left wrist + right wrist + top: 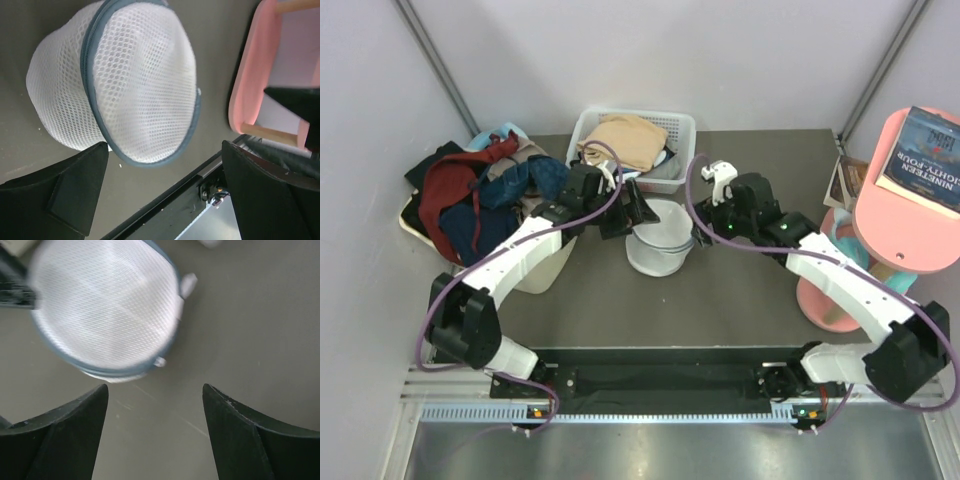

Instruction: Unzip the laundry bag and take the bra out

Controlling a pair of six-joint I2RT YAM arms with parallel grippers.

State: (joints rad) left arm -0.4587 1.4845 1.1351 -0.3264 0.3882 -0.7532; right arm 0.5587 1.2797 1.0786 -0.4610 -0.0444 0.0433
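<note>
The laundry bag [660, 240], a round pouch of white mesh with a grey-blue zipper band round its rim, sits mid-table between both arms. In the left wrist view the laundry bag [135, 85] lies on its side just beyond my left gripper [164, 146], which is open and holds nothing. From the right wrist the laundry bag [105, 310] shows its flat round face, with a small white tab [187, 285] at its edge. My right gripper [155, 386] is open over bare table just short of it. In the top view the left gripper [625, 215] and right gripper [705, 232] flank the pouch. The bra is hidden.
Behind the bag stands a white slotted basket [675, 125] with a tan garment [625, 140]. A heap of dark red and blue clothes [470, 195] fills the cream tub [535, 275] at the left. A pink stool [910, 200] with a book [930, 150] stands at the right.
</note>
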